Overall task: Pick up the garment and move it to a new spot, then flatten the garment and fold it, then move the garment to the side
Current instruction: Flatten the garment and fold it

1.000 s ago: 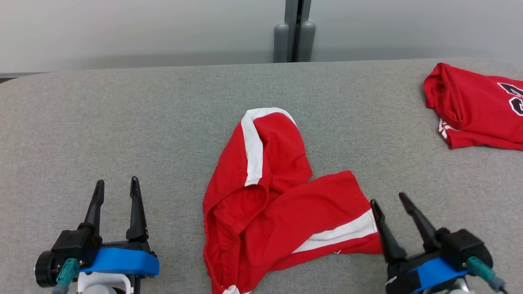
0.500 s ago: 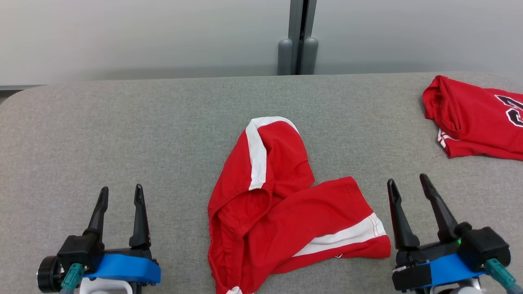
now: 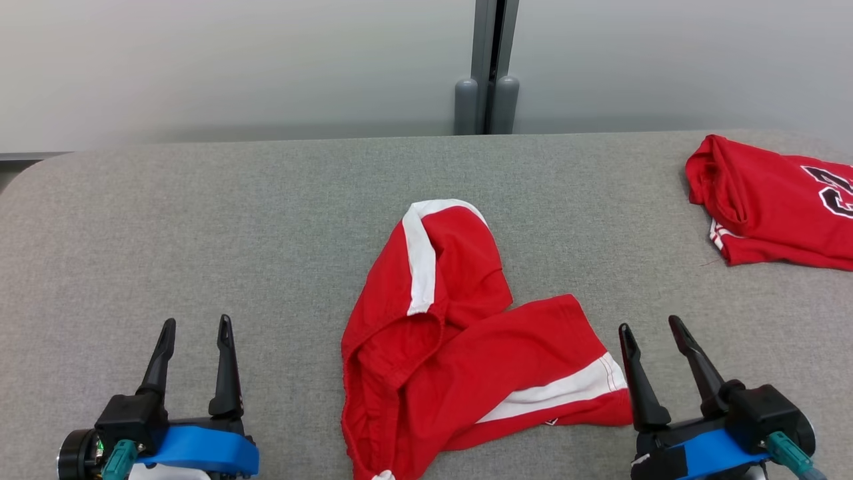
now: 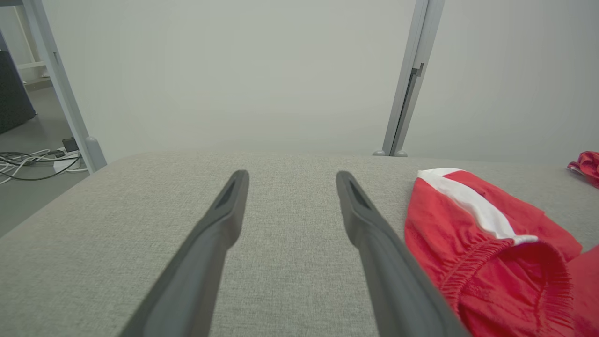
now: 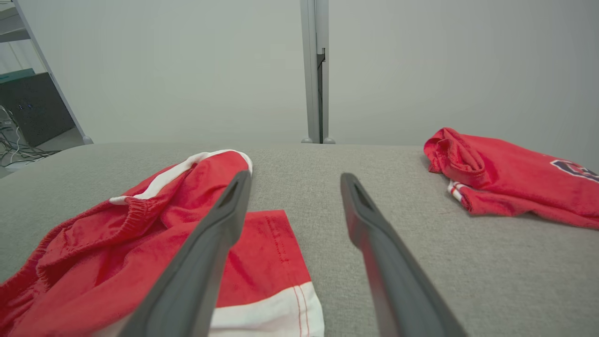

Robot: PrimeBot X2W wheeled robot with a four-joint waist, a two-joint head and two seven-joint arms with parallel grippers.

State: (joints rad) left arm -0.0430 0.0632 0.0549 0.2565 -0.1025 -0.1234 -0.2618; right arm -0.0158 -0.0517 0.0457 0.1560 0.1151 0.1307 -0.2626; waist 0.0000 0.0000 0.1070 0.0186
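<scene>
The garment (image 3: 460, 333) is a pair of red shorts with white side stripes, lying crumpled in the middle of the grey table (image 3: 200, 220). One leg points away from me, the other lies toward the right. My left gripper (image 3: 196, 325) stands open at the lower left, well clear of the cloth, with nothing between its fingers. My right gripper (image 3: 649, 325) is open at the lower right, just beside the hem of the right leg. The left wrist view has the garment (image 4: 491, 243) to the right of the left gripper (image 4: 290, 175). The right wrist view has the garment (image 5: 154, 224) left of the right gripper (image 5: 295, 177).
A second red garment (image 3: 780, 203) with dark lettering lies folded at the table's far right; it also appears in the right wrist view (image 5: 510, 178). A grey post (image 3: 490, 67) and a pale wall stand behind the table. Cables (image 4: 28, 161) lie on the floor off the left edge.
The head camera has tilted, so the whole picture sits lower. My right gripper has risen a little and stands just beside the hem of the shorts. The left gripper kept its place.
</scene>
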